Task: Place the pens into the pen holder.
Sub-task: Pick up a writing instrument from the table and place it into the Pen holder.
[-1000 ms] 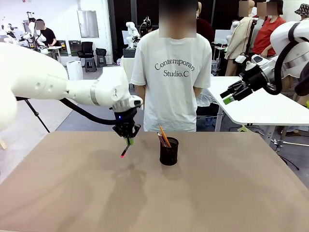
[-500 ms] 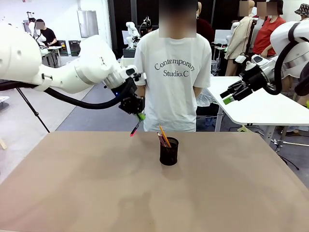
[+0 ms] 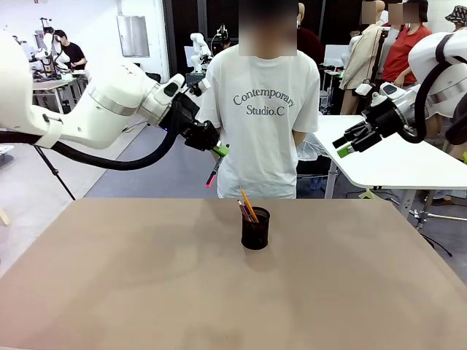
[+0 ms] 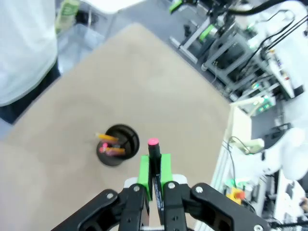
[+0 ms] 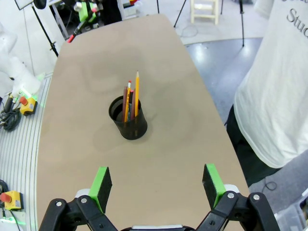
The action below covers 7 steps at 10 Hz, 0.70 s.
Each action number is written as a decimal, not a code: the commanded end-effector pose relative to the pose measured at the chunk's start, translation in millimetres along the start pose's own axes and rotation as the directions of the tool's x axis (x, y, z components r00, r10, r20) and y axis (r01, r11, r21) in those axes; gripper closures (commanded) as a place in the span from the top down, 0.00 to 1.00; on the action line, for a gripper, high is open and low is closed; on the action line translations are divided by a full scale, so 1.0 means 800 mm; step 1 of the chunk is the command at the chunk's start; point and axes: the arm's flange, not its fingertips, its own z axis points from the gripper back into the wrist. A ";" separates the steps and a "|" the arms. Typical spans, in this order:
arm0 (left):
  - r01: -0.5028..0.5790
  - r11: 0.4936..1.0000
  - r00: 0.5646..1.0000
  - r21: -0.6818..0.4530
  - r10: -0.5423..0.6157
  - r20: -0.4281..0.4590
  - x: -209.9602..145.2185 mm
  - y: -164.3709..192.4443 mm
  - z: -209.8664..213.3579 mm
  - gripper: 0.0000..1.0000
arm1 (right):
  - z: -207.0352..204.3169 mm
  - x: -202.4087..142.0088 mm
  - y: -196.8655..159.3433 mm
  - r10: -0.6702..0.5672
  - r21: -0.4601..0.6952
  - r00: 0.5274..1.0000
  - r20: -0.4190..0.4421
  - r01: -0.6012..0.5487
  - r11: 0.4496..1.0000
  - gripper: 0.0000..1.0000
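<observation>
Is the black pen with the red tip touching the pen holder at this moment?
Apart. In the front view the black pen hangs in the shut left gripper, high above the table and off to the side of the pen holder, with open space between them.

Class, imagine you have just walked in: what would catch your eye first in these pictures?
First the left claw, raised above the table's far edge in front of the person, shut on a black pen with a red tip. Next the pen holder mid-table with pens in it, then the right claw, open and high at the right.
</observation>
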 end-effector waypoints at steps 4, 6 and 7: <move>0.306 0.942 0.901 0.141 -0.334 0.277 -0.064 -0.045 0.020 0.00 | 0.001 0.002 0.001 0.002 -0.005 1.000 -0.001 -0.002 1.000 1.00; 0.244 0.960 0.926 0.135 -0.272 0.262 -0.029 -0.042 0.020 0.00 | 0.001 0.002 0.001 0.002 -0.005 1.000 -0.001 -0.002 1.000 1.00; 0.244 0.960 0.926 0.135 -0.272 0.262 -0.029 -0.042 0.020 0.00 | 0.001 0.002 0.001 0.002 -0.005 1.000 -0.001 -0.002 1.000 1.00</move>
